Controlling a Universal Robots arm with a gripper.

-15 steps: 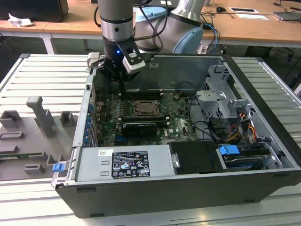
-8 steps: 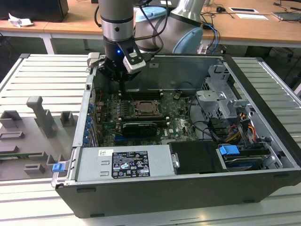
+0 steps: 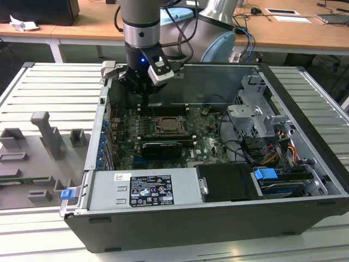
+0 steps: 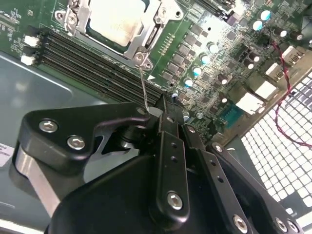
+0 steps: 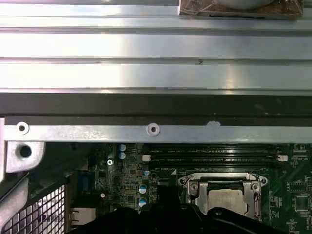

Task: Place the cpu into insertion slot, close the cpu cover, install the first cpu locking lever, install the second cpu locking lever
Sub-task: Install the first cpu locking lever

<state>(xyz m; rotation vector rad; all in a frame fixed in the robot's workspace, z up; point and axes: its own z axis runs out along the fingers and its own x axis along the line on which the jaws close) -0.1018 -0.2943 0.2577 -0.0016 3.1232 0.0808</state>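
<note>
The cpu lies in the insertion slot with its dull silver top up, also visible in the first wrist view. The cpu cover lies flat on it as a silvery frame. One thin wire locking lever rises from the socket's corner up to my fingertips. My gripper hangs over the memory slots beside the socket, fingers together. I cannot tell whether the lever's end is pinched or only touched. In the exterior view the gripper is just behind the socket, towards the exterior view's left.
Long black memory slots run between gripper and socket. The case wall stands close behind. A power supply fills the front, with a drive cage and cables at the exterior view's right. Grey fixtures sit on the table outside.
</note>
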